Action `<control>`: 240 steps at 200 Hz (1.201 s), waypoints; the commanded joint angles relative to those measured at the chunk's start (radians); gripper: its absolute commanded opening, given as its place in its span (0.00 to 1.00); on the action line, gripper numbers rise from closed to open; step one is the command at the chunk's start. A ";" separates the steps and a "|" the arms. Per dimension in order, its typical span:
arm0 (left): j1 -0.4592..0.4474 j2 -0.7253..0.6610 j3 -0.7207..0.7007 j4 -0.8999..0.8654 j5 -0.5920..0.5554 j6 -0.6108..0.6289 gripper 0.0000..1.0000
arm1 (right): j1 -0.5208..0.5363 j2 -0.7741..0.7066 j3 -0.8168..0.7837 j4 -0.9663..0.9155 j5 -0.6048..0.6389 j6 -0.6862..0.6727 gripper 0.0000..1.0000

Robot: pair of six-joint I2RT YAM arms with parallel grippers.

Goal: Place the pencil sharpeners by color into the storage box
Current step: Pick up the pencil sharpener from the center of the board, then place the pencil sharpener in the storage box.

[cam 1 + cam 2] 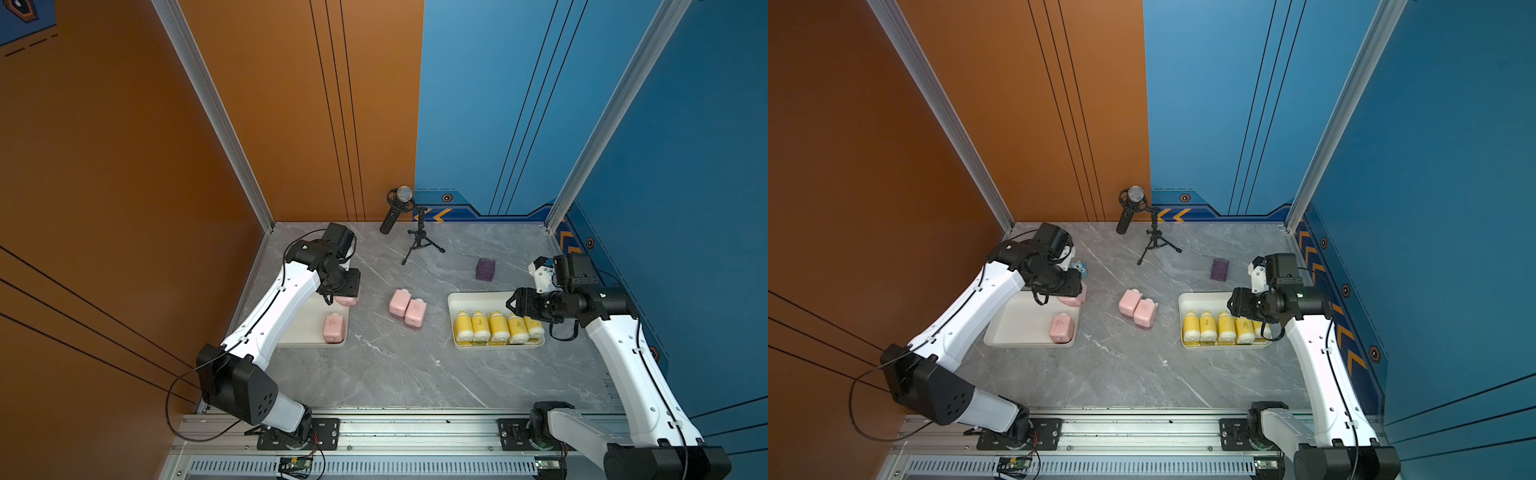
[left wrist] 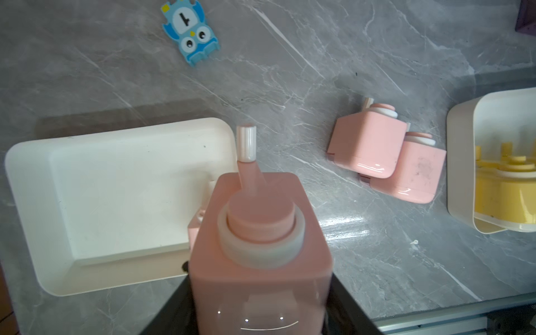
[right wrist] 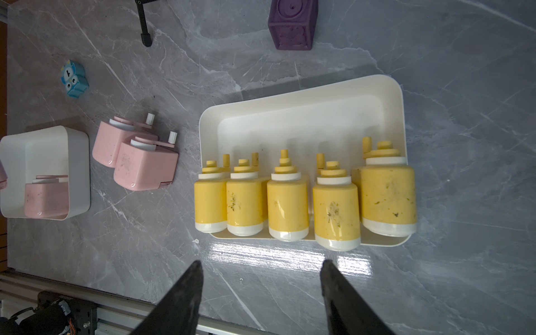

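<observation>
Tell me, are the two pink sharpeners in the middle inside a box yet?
Out. The two pink sharpeners lie side by side, touching, on the marble table between the left box and the right box.

Tbl (image 1: 395, 374): trays (image 1: 478, 295), pink sharpeners (image 1: 400, 302)

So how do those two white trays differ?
The tray by the left arm holds just one pink pencil sharpener; the tray by the right arm holds five yellow pencil sharpeners in a row. The left gripper grips a second pink sharpener near its tray's far corner; the right gripper hangs open, empty, by its tray. Both trays are white, shallow, rounded rectangles.
</observation>
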 commanded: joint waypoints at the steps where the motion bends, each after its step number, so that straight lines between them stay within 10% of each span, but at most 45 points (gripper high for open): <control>1: 0.101 -0.063 -0.038 -0.059 0.008 0.086 0.43 | -0.005 -0.012 0.010 0.011 -0.014 -0.013 0.66; 97: 0.333 -0.096 -0.236 -0.011 0.037 0.199 0.46 | -0.006 -0.002 0.007 0.019 -0.024 -0.022 0.65; 240: 0.368 -0.024 -0.427 0.159 0.098 0.183 0.49 | -0.006 0.001 -0.002 0.030 -0.037 -0.018 0.65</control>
